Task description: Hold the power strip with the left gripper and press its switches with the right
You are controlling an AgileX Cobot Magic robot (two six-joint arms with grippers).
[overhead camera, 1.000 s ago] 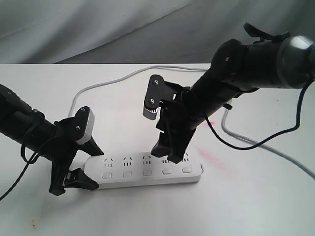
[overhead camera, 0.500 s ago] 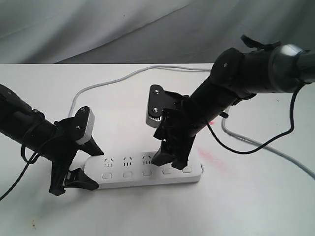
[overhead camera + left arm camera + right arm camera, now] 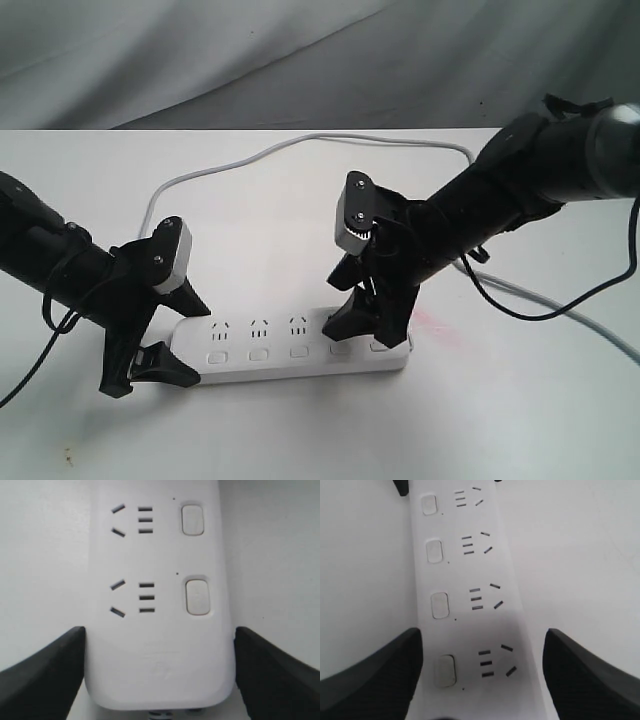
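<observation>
The white power strip [image 3: 290,350] lies flat on the table, its switches [image 3: 259,354] in a row along the near edge. My left gripper [image 3: 192,340] clamps its left end, and in the left wrist view both black fingers [image 3: 55,670] press against the sides of the power strip [image 3: 160,645], beside the nearest switch [image 3: 198,596]. My right gripper [image 3: 365,332] stands open over the right end, one finger on each side of the power strip [image 3: 465,625]. The switch [image 3: 445,670] closest to it lies by one finger [image 3: 380,675], with nothing touching it.
The strip's grey cord [image 3: 250,160] loops across the back of the table and runs off past the right arm [image 3: 540,170]. A black cable [image 3: 560,305] hangs from that arm. A faint red smear [image 3: 432,320] marks the table right of the strip.
The right arm has shifted slightly to the right and lower, keeping its open gripper over the strip's right end. The left gripper and the strip have not moved.
</observation>
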